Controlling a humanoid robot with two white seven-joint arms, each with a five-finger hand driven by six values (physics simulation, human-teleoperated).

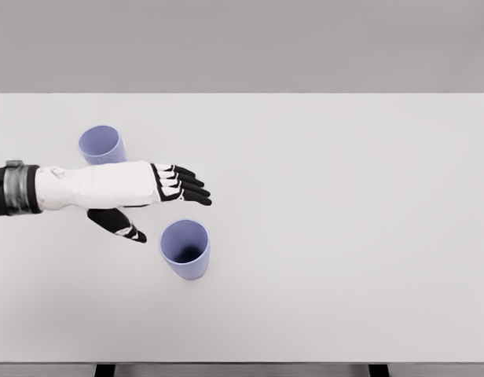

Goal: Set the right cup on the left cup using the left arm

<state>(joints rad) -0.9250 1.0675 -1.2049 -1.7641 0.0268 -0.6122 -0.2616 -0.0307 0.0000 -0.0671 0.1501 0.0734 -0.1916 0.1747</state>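
The left hand [159,196] is being held open and empty just beside the right cup [185,249], seemingly for grasping, with the left cup [101,145] standing apart.

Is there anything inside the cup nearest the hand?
Nothing shows inside the near cup, only its shaded wall and floor. The left hand hovers open beside it, not covering it.

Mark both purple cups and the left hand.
right cup [185,250], head view, on its front wall and rim.
left cup [101,145], head view, on its rim.
left hand [155,192], head view, on the palm.
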